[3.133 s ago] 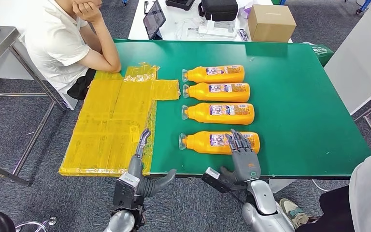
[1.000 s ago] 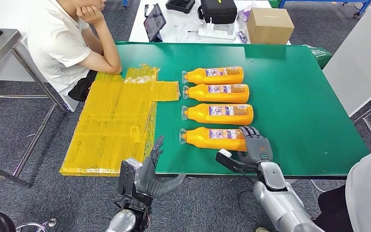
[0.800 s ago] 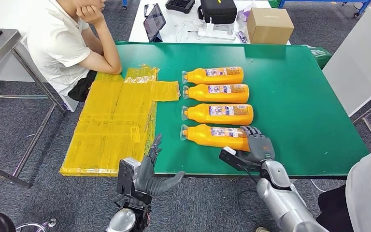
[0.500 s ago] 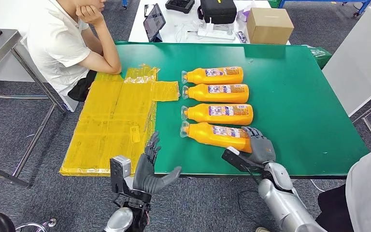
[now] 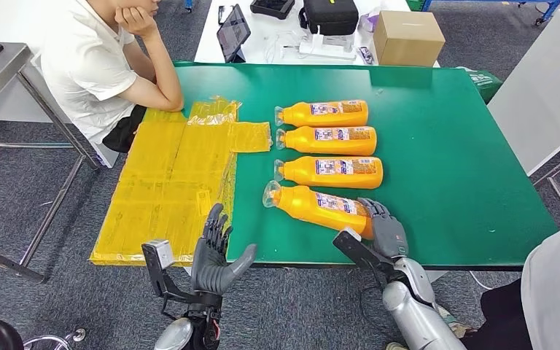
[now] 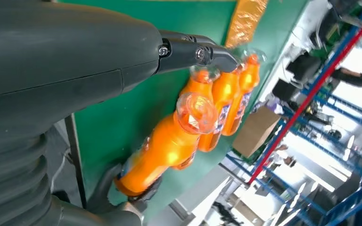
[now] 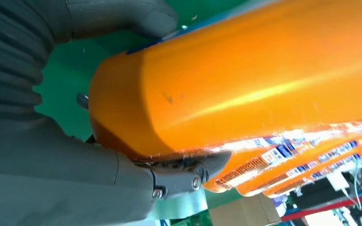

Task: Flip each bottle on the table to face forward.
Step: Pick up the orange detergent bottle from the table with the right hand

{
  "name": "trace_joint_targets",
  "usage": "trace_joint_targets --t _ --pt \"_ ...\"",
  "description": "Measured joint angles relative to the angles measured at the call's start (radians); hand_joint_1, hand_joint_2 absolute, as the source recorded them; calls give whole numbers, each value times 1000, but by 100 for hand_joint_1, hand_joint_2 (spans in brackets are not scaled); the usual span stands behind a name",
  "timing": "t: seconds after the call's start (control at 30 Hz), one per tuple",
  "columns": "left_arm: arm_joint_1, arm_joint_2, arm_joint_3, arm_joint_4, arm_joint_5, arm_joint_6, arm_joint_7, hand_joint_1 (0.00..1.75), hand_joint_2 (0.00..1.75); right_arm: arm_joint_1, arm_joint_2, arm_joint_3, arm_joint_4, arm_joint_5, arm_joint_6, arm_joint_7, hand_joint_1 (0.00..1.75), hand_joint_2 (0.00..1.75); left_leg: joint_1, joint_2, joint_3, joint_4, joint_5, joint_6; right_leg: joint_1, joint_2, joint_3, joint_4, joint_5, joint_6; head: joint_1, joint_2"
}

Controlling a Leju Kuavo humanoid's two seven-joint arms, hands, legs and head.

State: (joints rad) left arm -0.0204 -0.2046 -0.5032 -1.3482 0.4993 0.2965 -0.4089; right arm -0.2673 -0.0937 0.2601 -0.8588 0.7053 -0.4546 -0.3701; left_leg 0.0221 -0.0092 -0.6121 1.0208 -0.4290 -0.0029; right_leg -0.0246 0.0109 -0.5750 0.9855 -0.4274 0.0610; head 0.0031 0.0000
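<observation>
Several orange bottles lie in a column on the green table [image 5: 445,146], caps pointing left. My right hand [image 5: 384,230] grips the base of the nearest bottle [image 5: 313,205], which is tilted with its clear cap end [image 5: 271,193] raised off the table; the right wrist view shows the same bottle [image 7: 245,70] clasped between thumb and fingers. The other three bottles [image 5: 328,172] [image 5: 327,139] [image 5: 322,113] lie flat beyond it, back labels up. My left hand [image 5: 214,254] hovers open at the table's near edge, left of the held bottle [image 6: 169,146], holding nothing.
A yellow plastic sheet [image 5: 171,182] covers the table's left part. A seated person [image 5: 95,58] leans an elbow on the far left corner. A cardboard box [image 5: 408,35] and electronics sit on a white table behind. Another person's sleeve [image 5: 558,292] is at the right.
My right hand closed on the nearest bottle's base and tilted it, lifting the cap end and swinging it leftward. My left hand turned but stayed at the table's near edge.
</observation>
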Motion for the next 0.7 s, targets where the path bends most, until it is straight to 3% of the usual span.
trace_joint_targets --t 0.37,0.57,0.7 --pt "20 24 -18 -27 79 29 38 0 175 99 109 15 -177 -234 36 -109 175 175 0 0 -5 0 0 0 0 0 -6 0 0 0 0 0" --pt "-17 30 -52 -9 125 -30 59 0 175 103 148 126 -192 -213 25 -214 175 175 0 0 -6 0 0 0 0 0 -6 0 0 0 0 0" --pt "-36 31 -67 13 145 -68 71 0 175 99 160 202 -176 -209 35 -230 171 175 0 0 -6 0 0 0 0 0 -6 0 0 0 0 0"
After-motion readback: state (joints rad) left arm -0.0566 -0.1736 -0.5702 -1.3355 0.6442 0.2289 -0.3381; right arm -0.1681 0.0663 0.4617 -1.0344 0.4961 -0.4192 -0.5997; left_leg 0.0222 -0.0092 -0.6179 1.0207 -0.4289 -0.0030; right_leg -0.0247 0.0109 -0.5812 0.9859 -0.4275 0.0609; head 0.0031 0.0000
